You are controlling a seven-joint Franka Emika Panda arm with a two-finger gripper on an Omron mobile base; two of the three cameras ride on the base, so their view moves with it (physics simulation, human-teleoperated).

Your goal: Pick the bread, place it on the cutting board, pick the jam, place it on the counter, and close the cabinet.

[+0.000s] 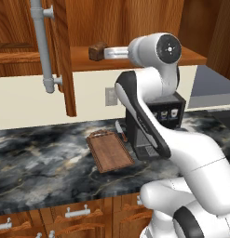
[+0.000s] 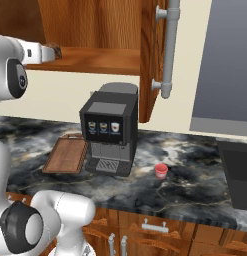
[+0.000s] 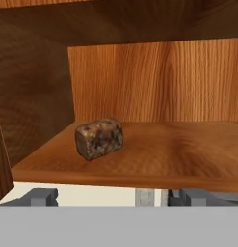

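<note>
Bread (image 3: 99, 139) — just beyond open pincer (image 3: 111, 197)

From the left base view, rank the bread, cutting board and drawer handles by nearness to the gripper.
1. bread: on the cabinet shelf, just ahead of the open gripper.
2. cutting board: down on the counter.
3. drawer handles: lowest, under the counter edge.
</note>
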